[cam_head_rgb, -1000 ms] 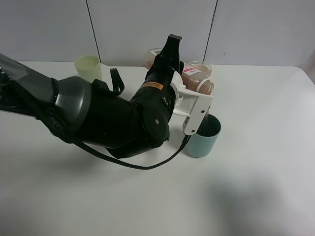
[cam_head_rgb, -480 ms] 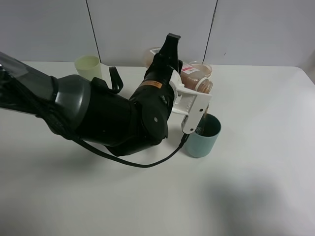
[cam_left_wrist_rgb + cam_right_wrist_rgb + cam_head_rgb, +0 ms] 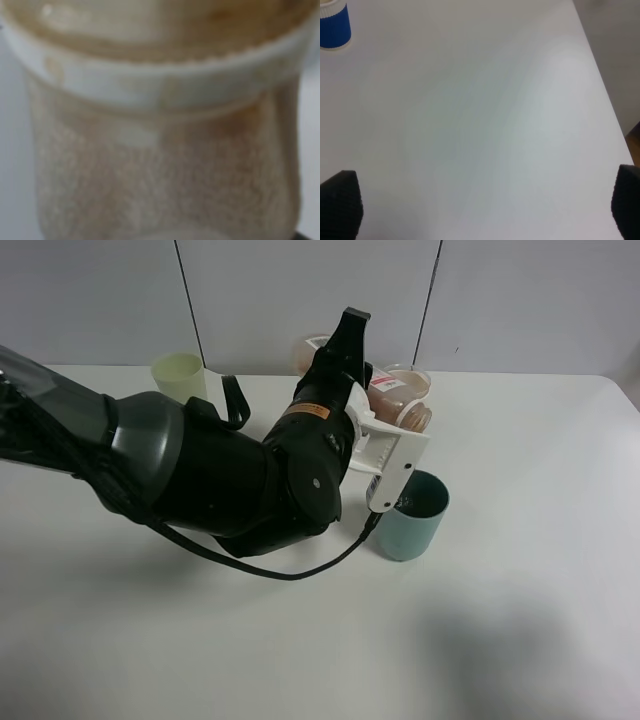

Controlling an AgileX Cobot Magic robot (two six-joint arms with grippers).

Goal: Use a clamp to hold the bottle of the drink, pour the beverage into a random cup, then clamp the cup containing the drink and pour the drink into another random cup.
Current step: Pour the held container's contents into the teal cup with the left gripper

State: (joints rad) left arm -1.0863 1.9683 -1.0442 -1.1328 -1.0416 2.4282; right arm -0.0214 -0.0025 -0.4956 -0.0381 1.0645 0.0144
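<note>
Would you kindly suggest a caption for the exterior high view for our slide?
Left gripper holds the pink-labelled bottle tipped toward the teal cup; a pale tumbler stands apart.

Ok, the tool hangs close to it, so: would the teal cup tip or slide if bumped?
Likely slides: the teal cup looks like light plastic on a smooth table. May tip too, being taller than wide. Its fill is hidden.

Soft, even light fell from overhead on the white tabletop (image 3: 560, 440), leaving faint broad shadows near the front. The left wrist view was wholly blurred (the bottle (image 3: 160, 165) sat too close to focus); the right wrist view looked bright, slightly washed.
</note>
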